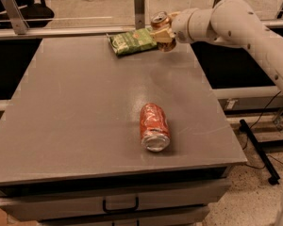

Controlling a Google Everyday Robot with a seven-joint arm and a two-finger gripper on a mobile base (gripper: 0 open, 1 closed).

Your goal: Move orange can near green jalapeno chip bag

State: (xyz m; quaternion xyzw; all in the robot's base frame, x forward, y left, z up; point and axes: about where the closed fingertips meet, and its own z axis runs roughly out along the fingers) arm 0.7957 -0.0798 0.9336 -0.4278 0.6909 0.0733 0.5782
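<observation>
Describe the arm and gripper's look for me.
The arm is smooth, rounded, off-white shells with small dark dots; no cables show. The gripper, opening around the orange can beside the green chip bag at the table's far edge, is pale tan.
</observation>
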